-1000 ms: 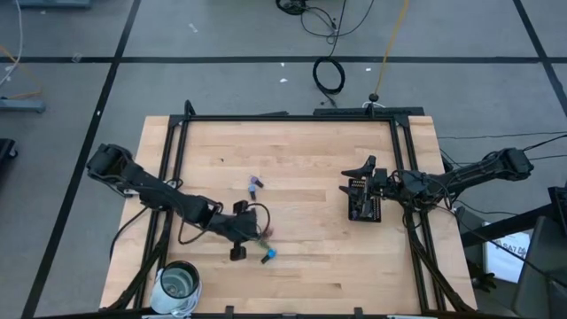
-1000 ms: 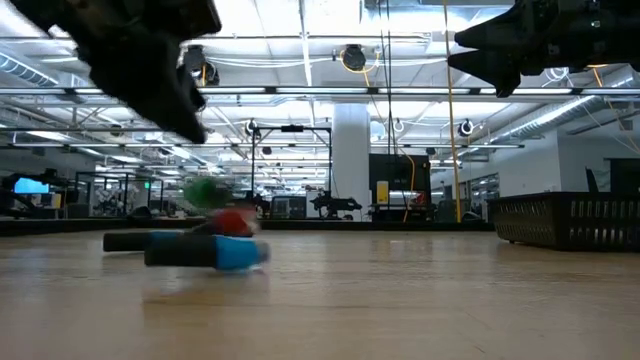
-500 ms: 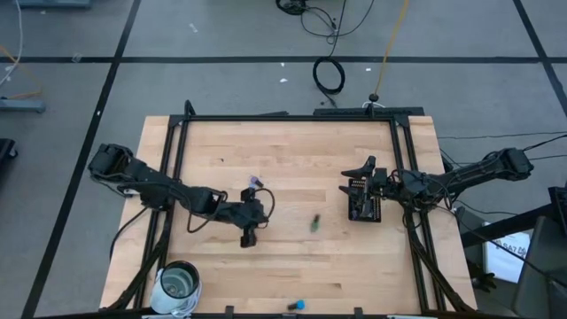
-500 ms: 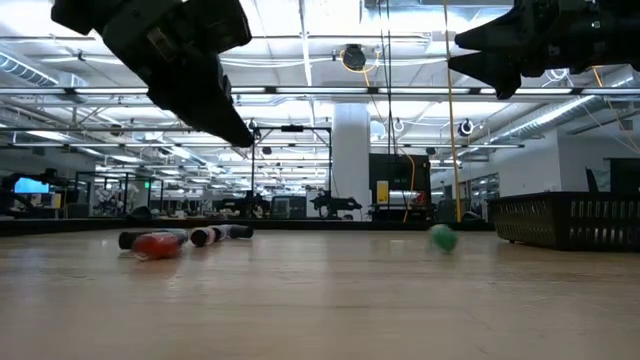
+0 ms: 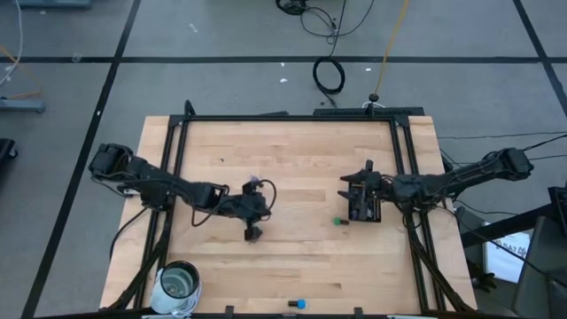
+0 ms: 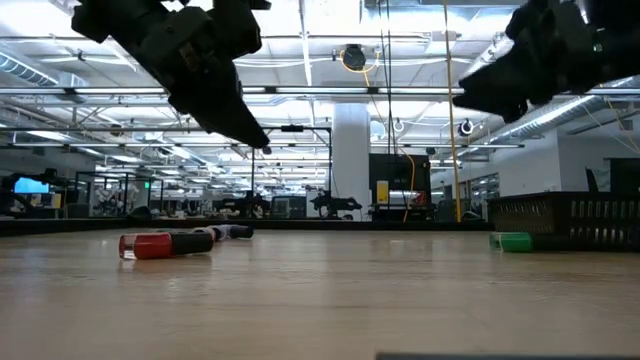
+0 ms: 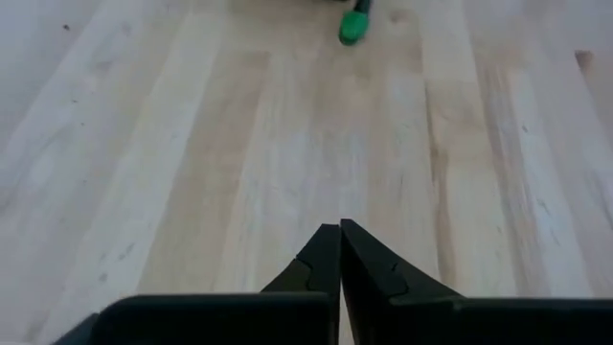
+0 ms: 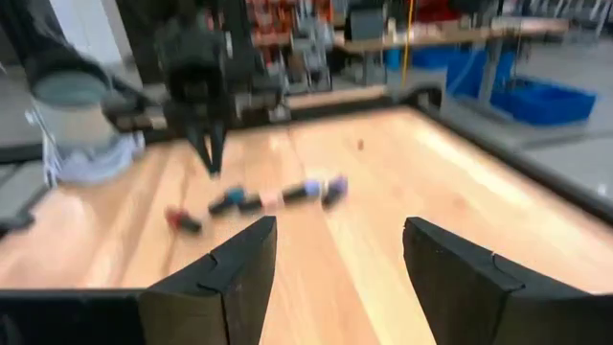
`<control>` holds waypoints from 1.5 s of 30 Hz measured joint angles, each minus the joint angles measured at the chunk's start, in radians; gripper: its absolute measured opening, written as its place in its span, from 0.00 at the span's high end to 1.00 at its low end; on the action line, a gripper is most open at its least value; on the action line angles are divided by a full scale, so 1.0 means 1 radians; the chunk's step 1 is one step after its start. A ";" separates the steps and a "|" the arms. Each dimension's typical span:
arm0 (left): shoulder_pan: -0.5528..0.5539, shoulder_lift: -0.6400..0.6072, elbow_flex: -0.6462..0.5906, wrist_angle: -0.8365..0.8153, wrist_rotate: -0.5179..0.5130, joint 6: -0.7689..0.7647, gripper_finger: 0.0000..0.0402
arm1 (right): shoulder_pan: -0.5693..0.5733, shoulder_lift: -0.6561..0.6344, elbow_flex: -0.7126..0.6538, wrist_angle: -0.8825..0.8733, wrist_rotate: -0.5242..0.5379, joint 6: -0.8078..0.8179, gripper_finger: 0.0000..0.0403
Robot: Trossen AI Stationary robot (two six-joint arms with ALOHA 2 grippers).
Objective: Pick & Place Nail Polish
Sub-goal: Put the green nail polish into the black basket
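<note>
Hovering over the middle of the desk (image 5: 292,257), the left pincer (image 5: 252,232) has its fingers pressed together on nothing. Near it lie a red bottle (image 6: 147,245) and a short row of other nail polish bottles (image 8: 278,196). A green bottle (image 5: 337,221) rests just beside the black tray (image 5: 364,200), on the side facing the left pincer; a blue bottle (image 5: 297,303) sits well away from the tray, at the desk's near edge. The right pincer (image 8: 335,268) hangs spread and empty above the tray. The step in hand looks like picking: next, the left pincer must part, drop over one bottle and close.
</note>
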 joint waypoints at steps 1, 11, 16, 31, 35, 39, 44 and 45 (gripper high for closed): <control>0.006 0.000 0.000 0.007 0.000 0.007 0.97 | 0.000 0.008 0.000 -0.018 -0.001 0.006 0.47; 0.062 0.000 0.001 0.029 -0.001 0.088 0.92 | 0.076 0.315 0.347 -0.630 -0.004 0.153 0.45; 0.095 0.000 0.001 0.033 -0.001 0.125 0.92 | 0.105 0.589 0.574 -1.033 -0.051 0.241 0.41; 0.122 0.000 0.001 0.031 0.002 0.125 0.92 | 0.114 0.790 0.670 -1.102 -0.290 0.276 0.43; 0.123 0.000 0.001 0.031 0.002 0.125 0.92 | 0.114 0.790 0.661 -1.094 -0.290 0.292 0.43; 0.123 0.000 0.001 0.031 0.002 0.125 0.92 | 0.114 0.790 0.637 -1.038 -0.292 0.291 0.43; 0.123 0.000 0.001 0.031 0.002 0.124 0.92 | 0.115 0.791 0.600 -1.008 -0.318 0.295 0.44; 0.123 0.000 0.001 0.031 0.002 0.124 0.92 | 0.115 0.790 0.592 -1.005 -0.318 0.295 0.44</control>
